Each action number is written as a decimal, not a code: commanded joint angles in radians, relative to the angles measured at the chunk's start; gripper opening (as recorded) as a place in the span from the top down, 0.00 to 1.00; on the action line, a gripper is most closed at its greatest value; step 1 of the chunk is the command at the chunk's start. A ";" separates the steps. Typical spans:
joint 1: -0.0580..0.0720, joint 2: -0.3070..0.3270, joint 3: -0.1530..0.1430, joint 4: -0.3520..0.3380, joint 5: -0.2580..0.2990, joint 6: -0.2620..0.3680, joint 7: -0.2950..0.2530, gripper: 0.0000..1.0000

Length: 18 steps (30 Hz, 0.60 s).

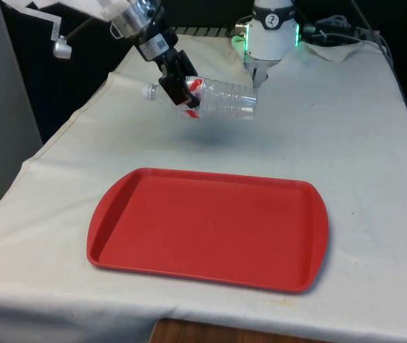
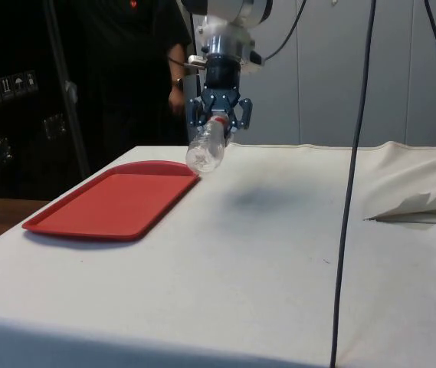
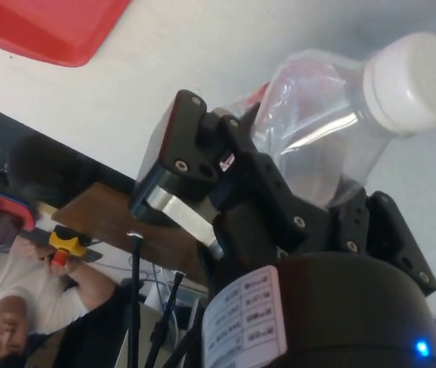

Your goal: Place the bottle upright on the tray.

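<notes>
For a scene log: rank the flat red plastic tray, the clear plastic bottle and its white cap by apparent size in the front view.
1. Flat red plastic tray, nearest the camera
2. Clear plastic bottle
3. White cap

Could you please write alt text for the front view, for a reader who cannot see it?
The gripper holds a clear plastic bottle near its white-capped neck, lying almost level in the air above the white cloth. Nearer the camera, apart from the bottle, lies a red tray with nothing on it.

No text can be read; the bottle (image 1: 217, 98) bears a red label, perhaps printed, illegible.
</notes>
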 commanded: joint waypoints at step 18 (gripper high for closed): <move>0.033 -0.001 0.021 0.076 -0.060 0.051 0.133 0.86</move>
